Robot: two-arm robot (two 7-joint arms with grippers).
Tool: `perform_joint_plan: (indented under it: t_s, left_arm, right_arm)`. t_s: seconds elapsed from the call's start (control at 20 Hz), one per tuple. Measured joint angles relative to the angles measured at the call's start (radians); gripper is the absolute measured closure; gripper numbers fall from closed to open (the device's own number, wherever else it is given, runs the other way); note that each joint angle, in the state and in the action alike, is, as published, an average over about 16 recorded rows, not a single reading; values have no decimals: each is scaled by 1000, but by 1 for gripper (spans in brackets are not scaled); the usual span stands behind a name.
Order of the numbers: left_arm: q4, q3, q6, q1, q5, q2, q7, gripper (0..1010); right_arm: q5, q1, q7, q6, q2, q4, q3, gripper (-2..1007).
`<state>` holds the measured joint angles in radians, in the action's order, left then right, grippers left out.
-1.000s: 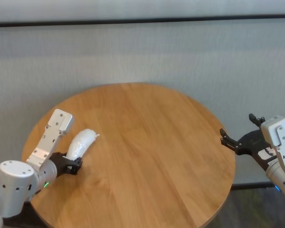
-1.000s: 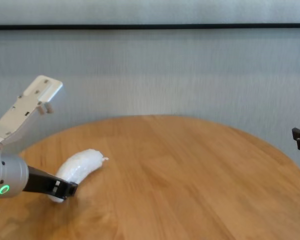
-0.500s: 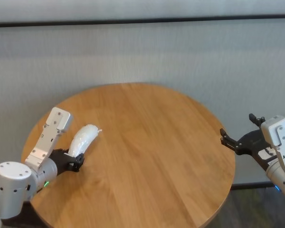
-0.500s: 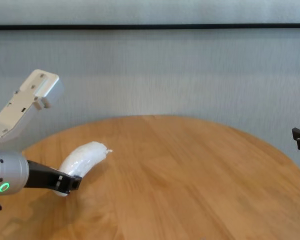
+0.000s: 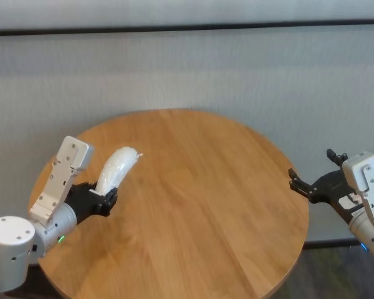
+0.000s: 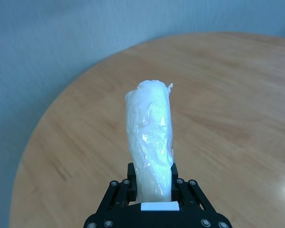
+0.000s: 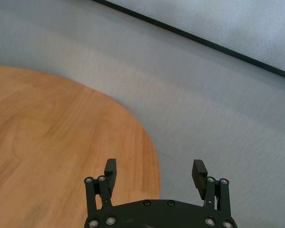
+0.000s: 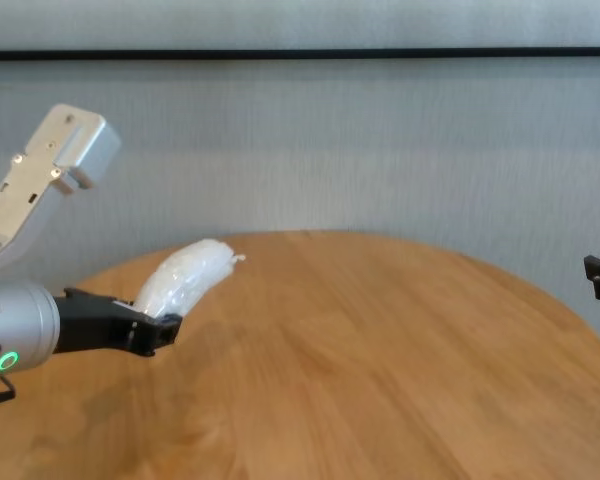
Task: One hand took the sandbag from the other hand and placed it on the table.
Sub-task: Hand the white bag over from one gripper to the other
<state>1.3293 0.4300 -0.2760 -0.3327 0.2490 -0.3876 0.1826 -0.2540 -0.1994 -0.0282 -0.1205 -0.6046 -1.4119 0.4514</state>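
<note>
The sandbag (image 5: 117,167) is a white pouch in clear plastic. My left gripper (image 5: 103,200), with a green ring light on its wrist, is shut on the pouch's lower end. It holds the pouch tilted up above the left part of the round wooden table (image 5: 199,187). In the left wrist view the sandbag (image 6: 151,137) stands out from the left gripper (image 6: 152,190), knotted end farthest from it. In the chest view the sandbag (image 8: 185,275) is off the table top. My right gripper (image 5: 310,165) is open and empty beside the table's right edge, also in the right wrist view (image 7: 155,166).
A grey wall with a dark horizontal strip (image 5: 187,28) runs behind the table. The table's right rim (image 7: 149,142) lies just ahead of the right gripper. Nothing else lies on the wood.
My left gripper has lifted the sandbag from the table top and tilted its free end upward. The right arm has not moved.
</note>
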Motion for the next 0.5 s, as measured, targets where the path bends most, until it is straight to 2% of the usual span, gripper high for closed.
perform_joint_plan:
  t_s: [0.5]
  left_arm:
    - [89, 0, 160, 41, -25, -38, 105, 615]
  right_arm:
    - [0, 0, 0, 0, 0, 0, 0, 3]
